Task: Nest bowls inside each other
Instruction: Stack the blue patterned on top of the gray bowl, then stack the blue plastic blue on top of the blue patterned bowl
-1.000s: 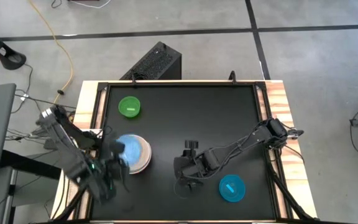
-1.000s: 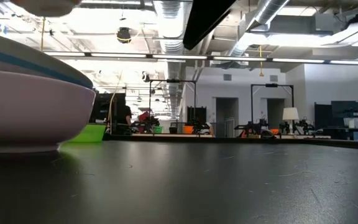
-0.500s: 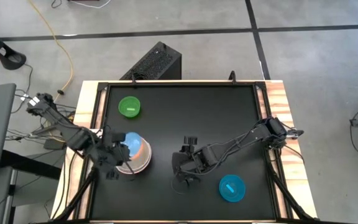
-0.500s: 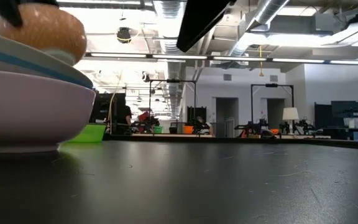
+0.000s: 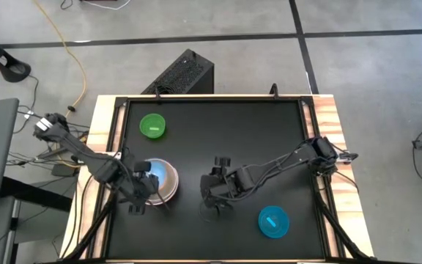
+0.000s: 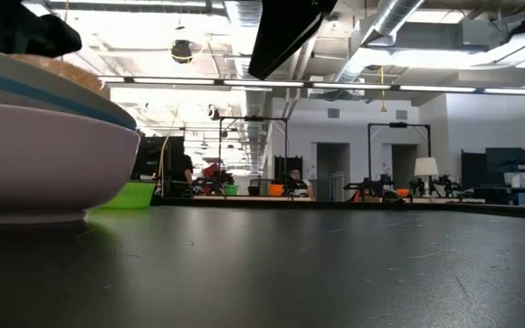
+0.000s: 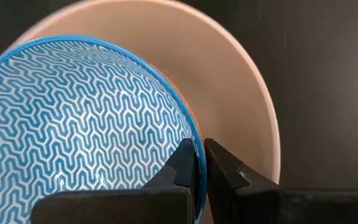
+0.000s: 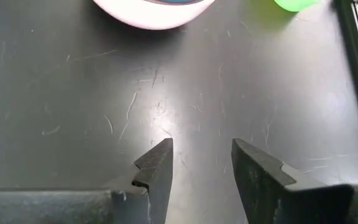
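A stack of bowls point(image 5: 161, 183) stands at the table's left, its pink outer bowl point(image 6: 44, 155) at the bottom and a cream bowl point(image 7: 229, 93) inside it. My left gripper point(image 7: 199, 165) is shut on a blue zigzag-patterned bowl point(image 7: 73, 124), held low in the stack's mouth. A green bowl point(image 5: 152, 126) sits at the far left and a teal bowl point(image 5: 273, 221) at the near right. My right gripper point(image 5: 215, 202) hangs open over bare table at the middle, with nothing between its fingers. My left gripper pinches the patterned bowl's rim point(image 7: 194, 140), one finger point(image 7: 182, 165) inside the bowl and the other finger point(image 7: 224, 169) outside. The fingers come from above, slanting down. The bowl lies within the cream bowl's mouth; whether it rests there I cannot tell.
Bare black tabletop point(image 8: 104, 93) lies between the stack and the teal bowl. Raised rails and wooden strips point(image 5: 327, 125) border the table. The right arm point(image 5: 284, 165) reaches in from the right edge.
My left gripper has gone down over the stack, still shut on the patterned bowl. The bowl, whose orange underside stood well above the stack's rim half a second ago, now sits low in the stack's mouth.
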